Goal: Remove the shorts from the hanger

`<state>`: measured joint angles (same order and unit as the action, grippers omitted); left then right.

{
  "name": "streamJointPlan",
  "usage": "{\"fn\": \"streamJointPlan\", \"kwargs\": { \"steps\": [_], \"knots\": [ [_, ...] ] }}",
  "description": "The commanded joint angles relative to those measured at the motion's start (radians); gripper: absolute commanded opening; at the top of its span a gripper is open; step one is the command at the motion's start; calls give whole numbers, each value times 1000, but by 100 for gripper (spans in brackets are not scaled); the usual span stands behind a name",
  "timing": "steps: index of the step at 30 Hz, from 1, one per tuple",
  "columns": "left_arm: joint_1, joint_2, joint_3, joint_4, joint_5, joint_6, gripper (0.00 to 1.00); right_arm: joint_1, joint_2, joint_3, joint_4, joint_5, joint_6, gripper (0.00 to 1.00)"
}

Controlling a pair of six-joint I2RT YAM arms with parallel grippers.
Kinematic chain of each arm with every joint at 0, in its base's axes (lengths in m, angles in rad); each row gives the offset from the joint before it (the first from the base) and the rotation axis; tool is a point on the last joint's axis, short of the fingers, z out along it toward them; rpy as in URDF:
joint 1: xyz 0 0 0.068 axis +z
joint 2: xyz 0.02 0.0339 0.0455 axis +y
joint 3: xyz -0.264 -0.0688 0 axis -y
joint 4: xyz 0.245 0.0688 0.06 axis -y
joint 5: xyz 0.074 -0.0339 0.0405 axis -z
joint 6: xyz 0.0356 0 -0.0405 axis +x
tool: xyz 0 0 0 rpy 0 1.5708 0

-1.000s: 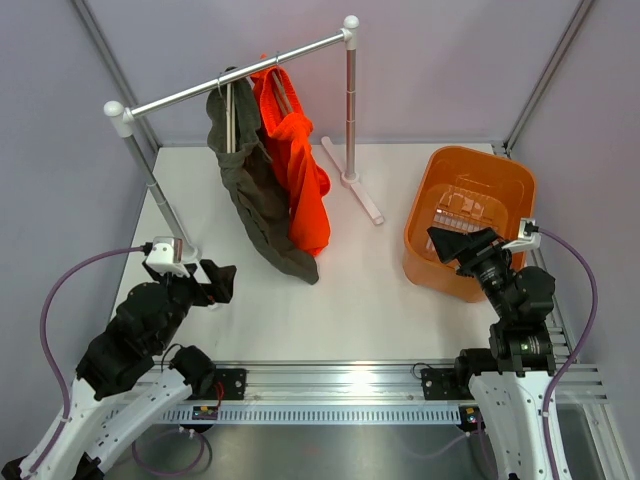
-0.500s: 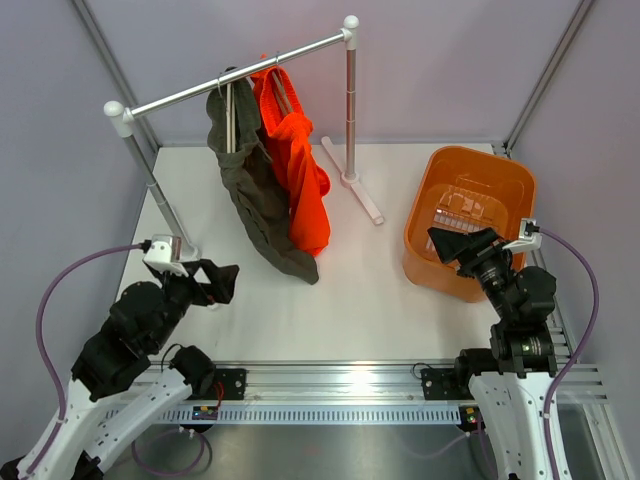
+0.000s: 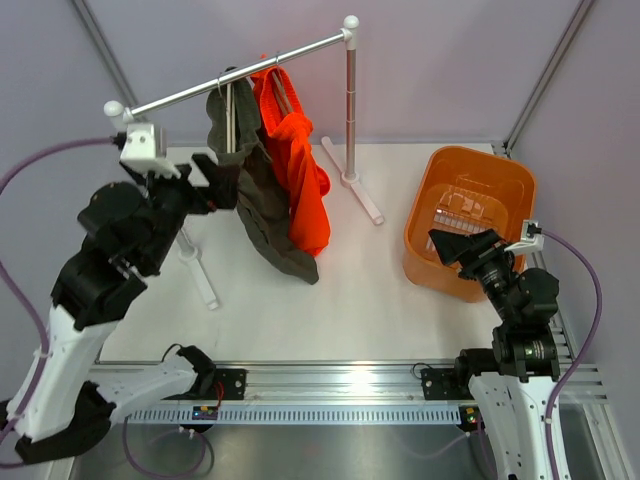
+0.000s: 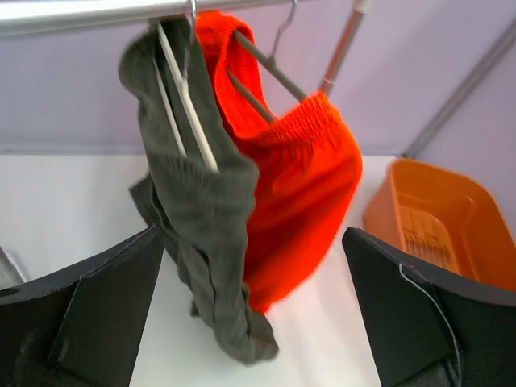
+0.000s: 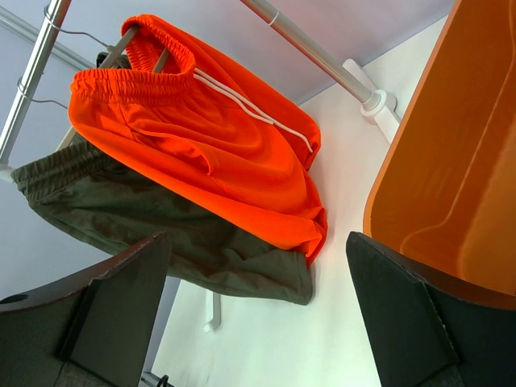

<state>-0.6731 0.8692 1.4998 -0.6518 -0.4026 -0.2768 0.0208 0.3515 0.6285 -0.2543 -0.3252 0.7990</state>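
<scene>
Both sets of jaws wide open, nothing held: shorts (image 3: 298,165) hang on hanger (image 4: 270,66) at the rail (image 3: 190,93).
Risk: left gripper (image 3: 220,181) is beside the olive shorts (image 3: 262,222) and could pinch that cloth instead; a hard pull could unhook the hanger. The right gripper (image 3: 462,245) is well apart.

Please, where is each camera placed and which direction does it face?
Top external: above and behind the robot, looking down; left gripper, right gripper and both arms show.
Left wrist: high, facing the shorts; own fingers frame it.
Right wrist: low, tilted up at the shorts; own fingers show.
Shared: both wrist views hold the shorts and basket.
</scene>
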Motion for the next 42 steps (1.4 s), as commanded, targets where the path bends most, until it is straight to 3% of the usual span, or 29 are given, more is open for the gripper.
{"fn": "streamJointPlan", "kwargs": {
  "steps": [1, 5, 10, 26, 42],
  "knots": [
    [-3, 170, 197, 5, -174, 103, 99, -5, 14, 36, -3, -6, -15, 99],
    [6, 361, 400, -38, -255, 163, 99, -7, 23, 33, 1, -9, -15, 100],
    [141, 557, 643, -198, -133, 117, 89, -5, 35, 27, 10, -14, -17, 100],
    [320, 677, 643, -186, 42, 74, 78, -5, 55, 0, 33, -20, -17, 99],
    [336, 784, 700, -170, 114, 85, 66, -5, 66, -16, 44, -21, -18, 99]
  ]
}}
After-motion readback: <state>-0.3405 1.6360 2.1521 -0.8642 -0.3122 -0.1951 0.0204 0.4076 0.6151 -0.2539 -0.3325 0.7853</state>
